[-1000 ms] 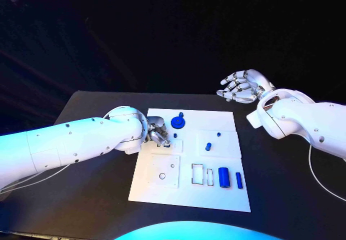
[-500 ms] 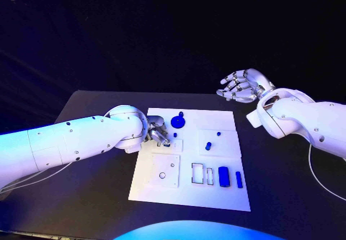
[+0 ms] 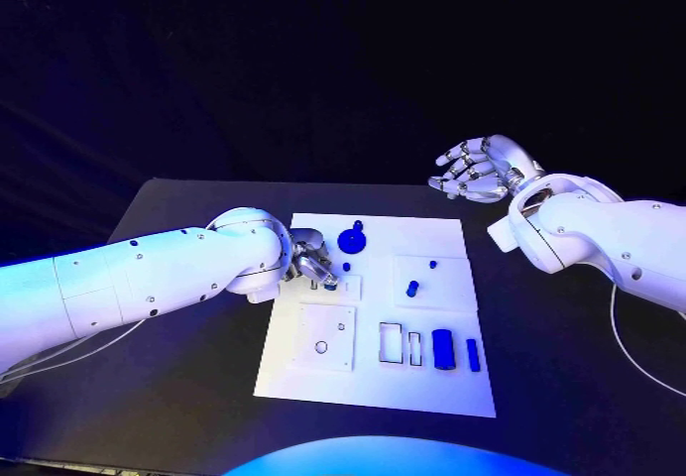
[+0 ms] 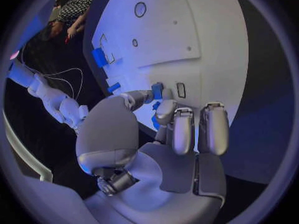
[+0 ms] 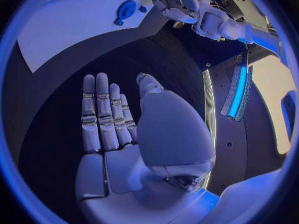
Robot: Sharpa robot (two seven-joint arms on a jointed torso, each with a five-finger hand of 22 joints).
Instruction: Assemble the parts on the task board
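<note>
The white task board [image 3: 429,238] lies mid-table. My left hand [image 3: 312,262] sits over its far left part with the fingers curled. In the left wrist view the thumb and a fingertip [image 4: 166,110] pinch a small blue peg [image 4: 157,90] [image 3: 348,267] beside a small slot [image 4: 181,89]. A round blue part [image 3: 352,241] [image 5: 126,9] lies just beyond the hand. Another small blue piece [image 3: 413,290] stands at the board's middle right. Two blue blocks [image 3: 443,349] [image 3: 473,354] lie near the front right. My right hand [image 3: 479,171] [image 5: 118,134] hovers past the board's far right corner, fingers spread and empty.
On the board's near half there is a raised plate with two round holes [image 3: 320,347] [image 4: 140,9], and two rectangular slots [image 3: 392,342] beside it. Black table [image 3: 186,327] stretches on both sides of the board. My right forearm [image 3: 586,238] hangs over the table's right side.
My left hand has barely shifted over the peg. The right hand and the blue parts stay where they were.
</note>
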